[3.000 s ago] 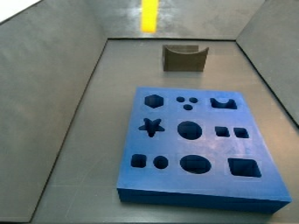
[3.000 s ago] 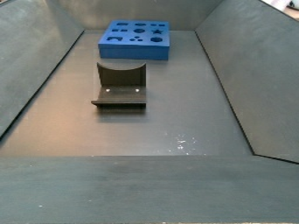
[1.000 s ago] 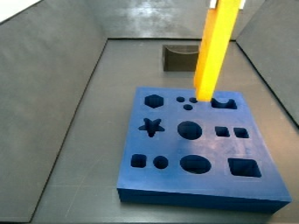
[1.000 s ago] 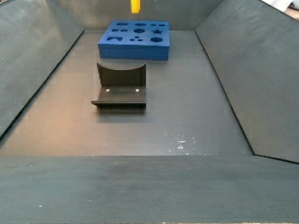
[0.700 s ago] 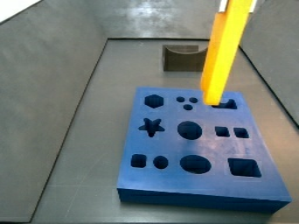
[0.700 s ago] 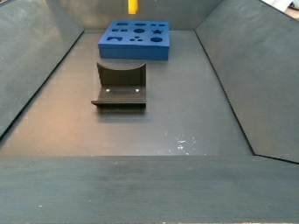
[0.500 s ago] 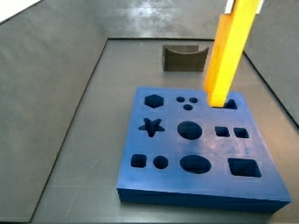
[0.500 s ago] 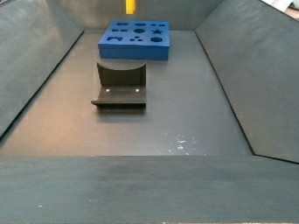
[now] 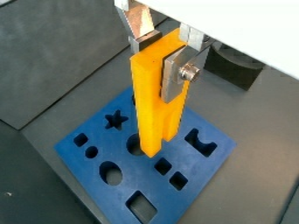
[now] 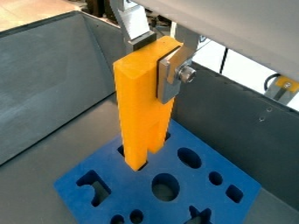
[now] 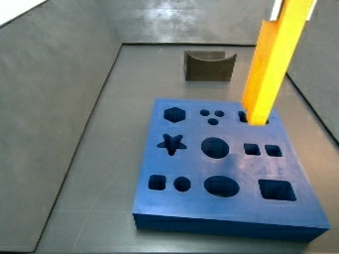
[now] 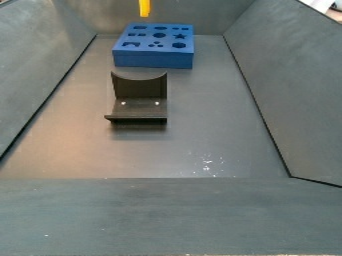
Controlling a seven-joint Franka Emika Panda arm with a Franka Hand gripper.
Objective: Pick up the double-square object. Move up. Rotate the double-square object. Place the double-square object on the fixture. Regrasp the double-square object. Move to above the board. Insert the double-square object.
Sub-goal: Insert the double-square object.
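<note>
The double-square object is a long yellow-orange block hanging upright. My gripper is shut on its upper end, a silver finger pressed to each side; the same grasp shows in the other wrist view, gripper on block. In a side view only the block shows; the gripper is out of frame above. Its lower end hangs in the air above the blue board. It has not entered any hole. The fixture stands behind the board.
Sloped grey walls close in the floor on all sides. In a side view the fixture stands on its base plate in front of the board. The board carries star, round and square holes.
The block has come in from above and moved right, and now hangs above the board. The gripper stays shut on it.
</note>
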